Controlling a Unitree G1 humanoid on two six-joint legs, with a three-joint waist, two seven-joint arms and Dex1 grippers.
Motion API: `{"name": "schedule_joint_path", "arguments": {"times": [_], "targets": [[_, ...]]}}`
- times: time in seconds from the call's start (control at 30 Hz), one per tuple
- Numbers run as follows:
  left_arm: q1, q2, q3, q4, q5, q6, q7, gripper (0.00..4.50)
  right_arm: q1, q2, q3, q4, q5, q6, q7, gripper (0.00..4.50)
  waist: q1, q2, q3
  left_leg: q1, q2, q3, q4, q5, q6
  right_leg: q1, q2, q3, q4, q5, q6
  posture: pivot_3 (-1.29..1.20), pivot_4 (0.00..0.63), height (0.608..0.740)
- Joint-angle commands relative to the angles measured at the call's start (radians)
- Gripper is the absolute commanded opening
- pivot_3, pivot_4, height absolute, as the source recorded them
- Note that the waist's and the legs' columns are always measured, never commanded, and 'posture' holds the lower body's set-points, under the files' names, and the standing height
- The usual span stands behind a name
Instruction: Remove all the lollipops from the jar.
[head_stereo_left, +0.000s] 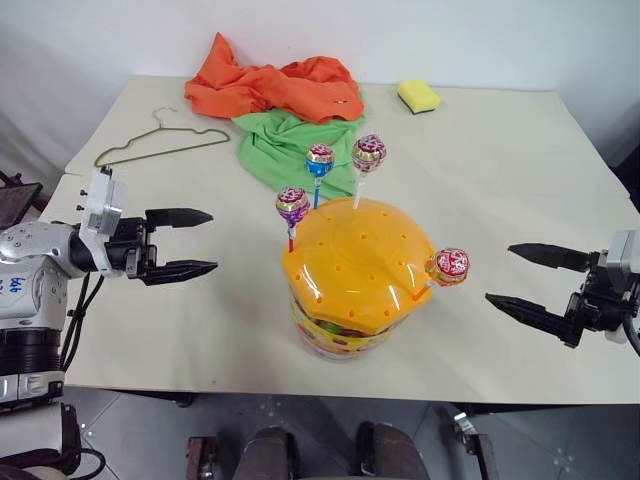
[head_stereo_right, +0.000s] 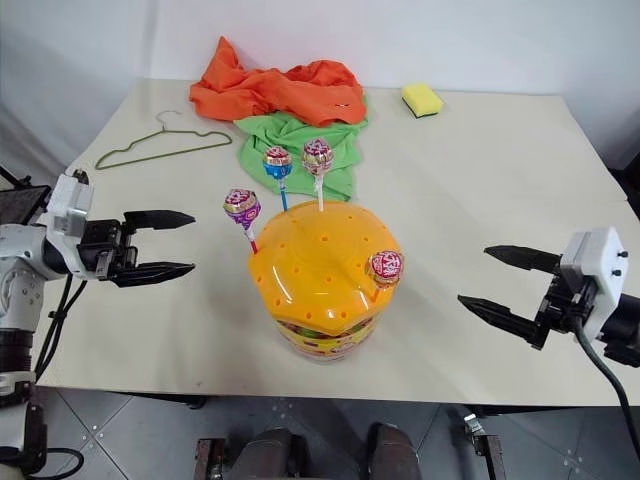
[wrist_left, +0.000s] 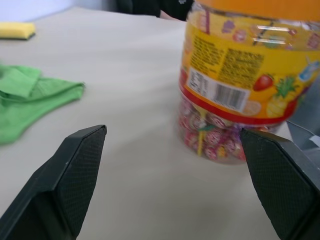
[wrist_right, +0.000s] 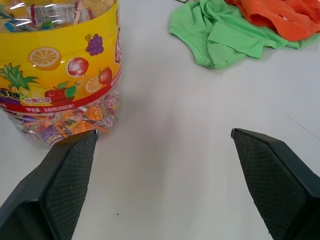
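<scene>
Looking down from the head camera, I see the large clear plastic jar (head_stereo_left: 345, 325) with its colourful label and orange domed, hole-dotted lid (head_stereo_left: 355, 262) standing near the front edge of the pale table (head_stereo_left: 500, 200). All four small shiny-wrapped lollipops are still planted in the lid: one on a purple-red stick (head_stereo_left: 292, 206), one on a blue stick (head_stereo_left: 319, 160), one on a white stick (head_stereo_left: 368, 154) and one on an orange stick (head_stereo_left: 450, 266) leaning out to the right. My left gripper (head_stereo_left: 196, 242) and right gripper (head_stereo_left: 522, 275) hover on either side, well apart from the jar, both spread wide and empty.

From the left wrist, the jar's barcode side (wrist_left: 240, 75) sits ahead between the wide black fingers (wrist_left: 75, 170). My worry is that a level approach could strike the jar wall and slide it towards the table edge.

From the right wrist, the jar (wrist_right: 60, 65) is off to one side, with the crumpled green cloth (wrist_right: 220, 35) beyond. I judge the sticks thin and the wrappers slick, so a closing pinch may slip, or a tight stick may lift or tip the whole jar.
</scene>
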Motion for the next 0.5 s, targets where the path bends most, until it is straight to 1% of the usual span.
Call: {"name": "schedule_joint_path", "arguments": {"times": [0.03, 0.07, 0.17, 0.27, 0.37, 0.5], "targets": [[0.012, 0.031, 0.035, -0.046, -0.014, 0.012, 0.017, 4.50, -0.017, -0.004, -0.011, 0.002, 0.004, -0.007, -0.002, 4.46, 0.001, 0.000, 0.000, 0.000, 0.000, 0.000, 0.000, 0.000, 0.000, 0.000, 0.000, 0.000, 0.000, 0.000, 0.000, 0.00, 0.150, 0.740], [0.012, 0.036, 0.036, -0.053, -0.008, 0.033, 0.042, 4.50, -0.021, -0.005, -0.009, 0.005, 0.004, -0.006, -0.001, 4.46, 0.001, 0.000, 0.000, 0.000, 0.000, 0.000, 0.000, 0.000, 0.000, 0.000, 0.000, 0.000, 0.000, 0.000, 0.000, 0.00, 0.150, 0.740], [-0.005, 0.052, 0.045, -0.067, -0.051, 0.151, 0.081, 4.50, -0.027, -0.010, -0.004, 0.014, 0.002, -0.003, 0.006, 4.46, 0.001, 0.000, 0.000, 0.000, 0.000, 0.000, 0.000, 0.000, 0.000, 0.000, 0.000, 0.000, 0.000, 0.000, 0.000, 0.00, 0.150, 0.740], [-0.003, 0.051, 0.070, -0.090, -0.039, 0.132, 0.127, 4.50, -0.031, -0.018, -0.001, 0.023, 0.003, 0.002, 0.019, 4.46, 0.001, 0.000, 0.000, 0.000, 0.000, 0.000, 0.000, 0.000, 0.000, 0.000, 0.000, 0.000, 0.000, 0.000, 0.000, 0.00, 0.150, 0.740], [0.006, 0.091, 0.072, -0.128, -0.023, 0.130, 0.127, 4.50, -0.030, -0.025, -0.002, 0.033, 0.004, 0.007, 0.035, 4.46, 0.000, 0.000, 0.000, 0.000, 0.000, 0.000, 0.000, 0.000, 0.000, 0.000, 0.000, 0.000, 0.000, 0.000, 0.000, 0.00, 0.150, 0.740], [0.002, 0.124, 0.106, -0.228, -0.094, 0.153, 0.096, 4.50, -0.013, -0.037, -0.028, 0.039, 0.011, 0.019, 0.064, 4.46, 0.001, 0.000, 0.000, 0.000, 0.000, 0.000, 0.000, 0.000, 0.000, 0.000, 0.000, 0.000, 0.000, 0.000, 0.000, 0.00, 0.150, 0.740]]}}
